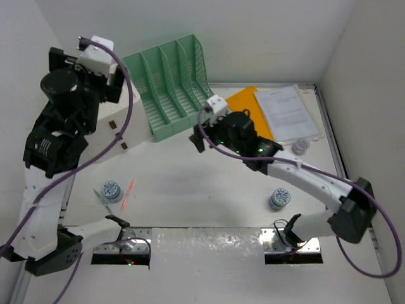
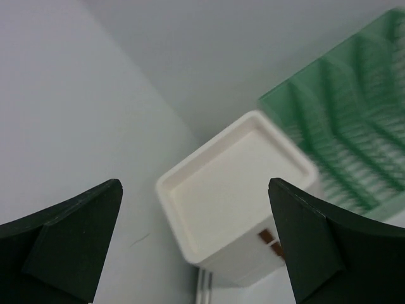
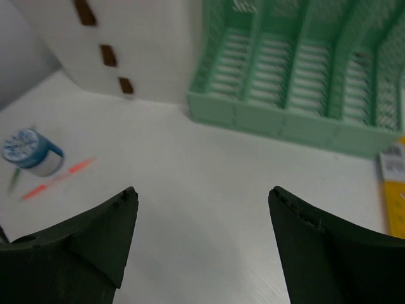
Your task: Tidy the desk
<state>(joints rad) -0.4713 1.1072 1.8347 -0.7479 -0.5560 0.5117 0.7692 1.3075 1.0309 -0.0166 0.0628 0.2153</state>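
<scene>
The desk (image 1: 190, 183) is a white tabletop with metal rails; it also shows in the right wrist view (image 3: 202, 158). My left gripper (image 1: 114, 79) is raised high at the back left. In its wrist view it (image 2: 196, 183) is open and empty above the white drawer box (image 2: 234, 196). My right gripper (image 1: 201, 136) reaches over the middle of the desk. In its wrist view it (image 3: 202, 193) is open and empty above bare tabletop, facing the green file rack (image 3: 304, 63).
The green file rack (image 1: 171, 82) and drawer box (image 1: 117, 126) stand at the back left. An orange folder (image 1: 250, 104) and white papers (image 1: 288, 114) lie back right. Blue tape rolls (image 1: 112, 190) (image 1: 279, 199), a small roll (image 1: 300, 147) and a red pen (image 1: 128, 193) lie loose.
</scene>
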